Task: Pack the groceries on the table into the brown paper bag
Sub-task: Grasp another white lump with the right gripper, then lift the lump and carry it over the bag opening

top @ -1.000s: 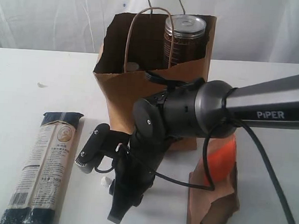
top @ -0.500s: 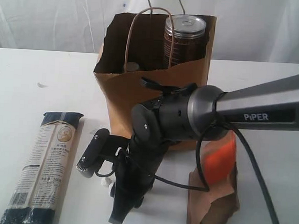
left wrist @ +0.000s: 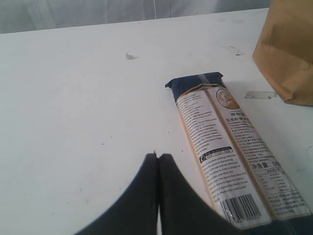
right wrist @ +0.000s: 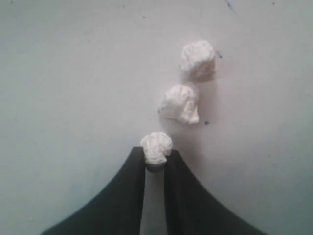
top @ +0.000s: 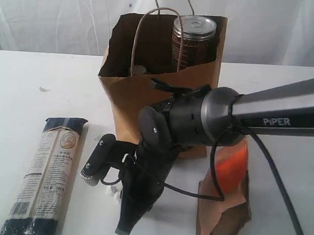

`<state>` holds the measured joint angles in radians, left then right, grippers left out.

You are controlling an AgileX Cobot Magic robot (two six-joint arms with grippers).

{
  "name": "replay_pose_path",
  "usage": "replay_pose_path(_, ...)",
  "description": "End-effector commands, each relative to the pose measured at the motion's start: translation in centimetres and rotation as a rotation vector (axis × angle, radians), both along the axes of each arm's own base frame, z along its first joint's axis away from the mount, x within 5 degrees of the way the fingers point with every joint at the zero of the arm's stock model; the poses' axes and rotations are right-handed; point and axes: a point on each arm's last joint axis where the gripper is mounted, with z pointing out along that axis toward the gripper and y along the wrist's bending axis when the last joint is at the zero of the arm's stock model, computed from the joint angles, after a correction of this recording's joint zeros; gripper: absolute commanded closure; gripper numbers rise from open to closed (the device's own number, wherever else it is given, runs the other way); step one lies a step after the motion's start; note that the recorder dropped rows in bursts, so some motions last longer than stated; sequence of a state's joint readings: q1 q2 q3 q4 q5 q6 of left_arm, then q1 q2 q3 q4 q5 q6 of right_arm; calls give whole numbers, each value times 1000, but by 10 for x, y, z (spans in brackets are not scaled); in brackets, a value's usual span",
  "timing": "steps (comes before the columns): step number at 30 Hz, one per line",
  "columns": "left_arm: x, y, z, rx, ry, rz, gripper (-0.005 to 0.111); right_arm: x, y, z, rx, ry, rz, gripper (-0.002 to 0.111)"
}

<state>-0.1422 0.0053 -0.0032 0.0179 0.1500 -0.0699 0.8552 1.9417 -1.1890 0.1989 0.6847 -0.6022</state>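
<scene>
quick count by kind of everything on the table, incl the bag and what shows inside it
brown paper bag: 1
containers showing inside the bag: 2 (large jar, smaller round top)
pasta packet: 1
brown pouch: 1
small white lumps: 3 (one pinched in the right gripper)
total: 8
</scene>
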Motion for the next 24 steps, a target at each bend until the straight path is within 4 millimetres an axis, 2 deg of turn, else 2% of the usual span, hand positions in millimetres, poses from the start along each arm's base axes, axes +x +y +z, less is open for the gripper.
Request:
replay_pose_path(1, 0, 0, -1, -10, 0, 0, 107, -4, -5, 25, 33, -10, -18, 107)
replay_pose_path(10, 0, 0, -1, -10, 0, 0, 107, -19, -16, 67, 57, 0, -26, 107)
replay_pose_path(14, 0, 0, -1, -10, 0, 0, 107, -25, -23, 91, 104, -24, -49, 107)
replay_pose_path(20, 0, 0, -1, -10, 0, 0, 107, -38, -39, 140, 226, -112, -73, 107)
replay_pose_path(24, 0, 0, -1, -10, 0, 0, 107, -46, -50, 177, 373, -213, -132, 107)
